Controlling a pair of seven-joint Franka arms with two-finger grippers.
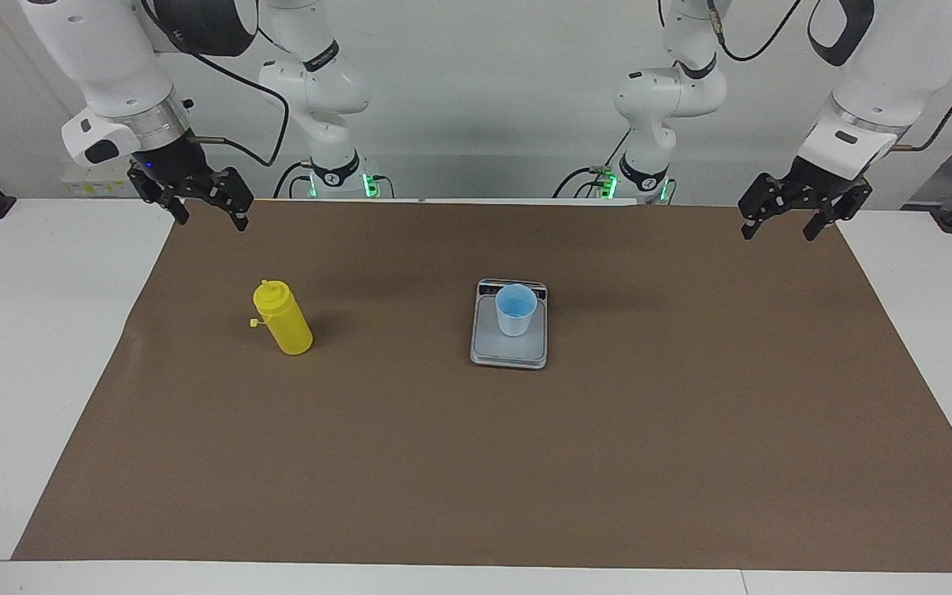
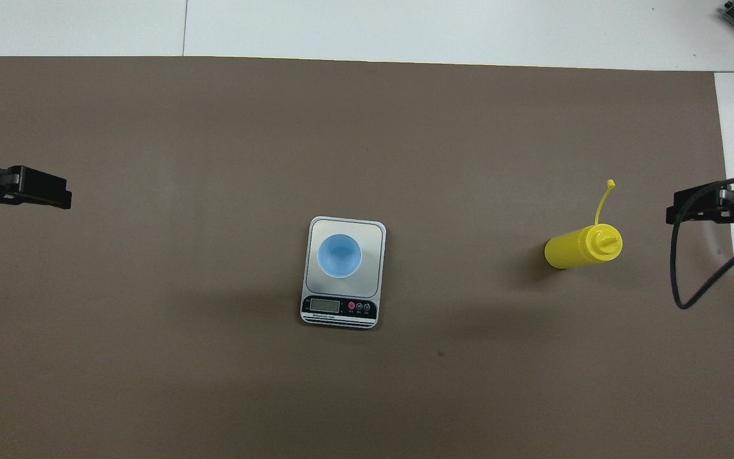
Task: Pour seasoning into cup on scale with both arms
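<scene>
White desk (image 1: 38, 347) under a brown mat (image 1: 492, 463); at its middle the scale (image 1: 509, 340) carrying the cup (image 1: 516, 308). Toward the right arm's end, upright, the seasoning (image 1: 282, 318), well apart from the right gripper (image 1: 207, 216) raised over the mat's corner, jaws spread, empty. Over the other robot-side corner, the left gripper (image 1: 780, 227), jaws likewise apart, empty.

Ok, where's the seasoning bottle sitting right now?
The seasoning bottle stands upright on the brown mat, toward the right arm's end of the table, level with the scale that carries the cup; nothing touches it.
</scene>
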